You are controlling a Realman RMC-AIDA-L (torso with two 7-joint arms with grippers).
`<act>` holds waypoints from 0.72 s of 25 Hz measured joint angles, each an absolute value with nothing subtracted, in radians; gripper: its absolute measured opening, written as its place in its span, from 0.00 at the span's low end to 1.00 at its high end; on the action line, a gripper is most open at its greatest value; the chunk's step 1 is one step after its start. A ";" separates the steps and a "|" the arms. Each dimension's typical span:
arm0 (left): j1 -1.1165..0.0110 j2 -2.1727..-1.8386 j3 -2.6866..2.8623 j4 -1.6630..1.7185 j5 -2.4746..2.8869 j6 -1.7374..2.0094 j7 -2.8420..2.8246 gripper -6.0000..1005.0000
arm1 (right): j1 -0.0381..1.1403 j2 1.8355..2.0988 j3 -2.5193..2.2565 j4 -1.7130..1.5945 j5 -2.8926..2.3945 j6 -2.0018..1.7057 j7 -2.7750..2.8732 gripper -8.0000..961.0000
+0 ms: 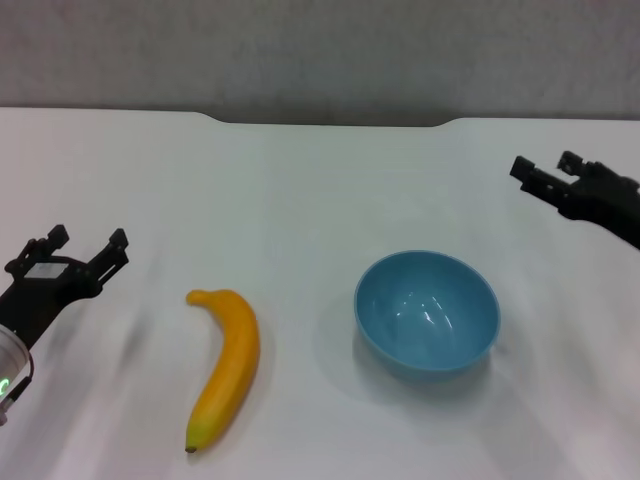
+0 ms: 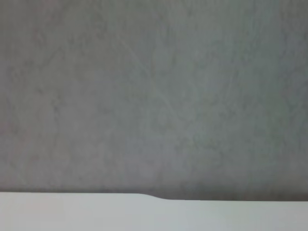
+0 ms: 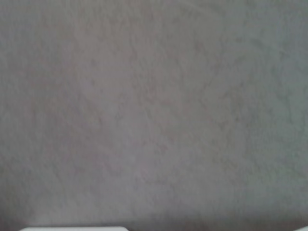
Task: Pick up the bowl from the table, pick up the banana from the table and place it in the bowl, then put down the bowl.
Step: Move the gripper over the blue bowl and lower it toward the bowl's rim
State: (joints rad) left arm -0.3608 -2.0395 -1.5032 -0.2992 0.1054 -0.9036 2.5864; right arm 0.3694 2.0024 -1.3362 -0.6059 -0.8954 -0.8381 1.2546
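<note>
White table (image 1: 300,190) filled the head view, with a shallow notch cut in its far edge and a grey wall (image 1: 320,50) behind it.

Light-blue bowl (image 1: 428,312) sat upright on the table, right of centre, empty, with a glossy inside. Banana (image 1: 225,365) lay flat on the table to the bowl's left, well apart from it, its stem end pointing away from the robot and its dark tip toward the near edge. The table surface between the two was bare.

Left gripper (image 1: 88,241) hovered at the left side, near the banana's stem end but not touching it. Its two fingers stood spread with a clear gap between them, and nothing was held. Nothing lay between it and the banana.

Right gripper (image 1: 545,170) hung at the far right, above and beyond the bowl and apart from it. Its fingers were parted and empty. The way from it to the bowl's rim was unobstructed.

Left wrist view showed mostly the grey wall (image 2: 154,96) and a strip of the table's far edge (image 2: 144,214) with the notch step. Right wrist view showed the wall (image 3: 154,110) and a sliver of the table (image 3: 72,229).
</note>
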 joint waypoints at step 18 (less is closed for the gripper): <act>-0.363 -2.035 -1.504 -0.306 0.106 -0.879 2.587 0.87 | 0.543 1.961 -1.015 -1.039 -2.243 -1.239 2.507 0.93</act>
State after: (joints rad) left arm -0.3632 -2.0355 -1.5036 -0.3056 0.1059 -0.8787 2.5875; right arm 0.5429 1.9612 -1.0149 -1.0390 -2.2430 -1.2386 2.5069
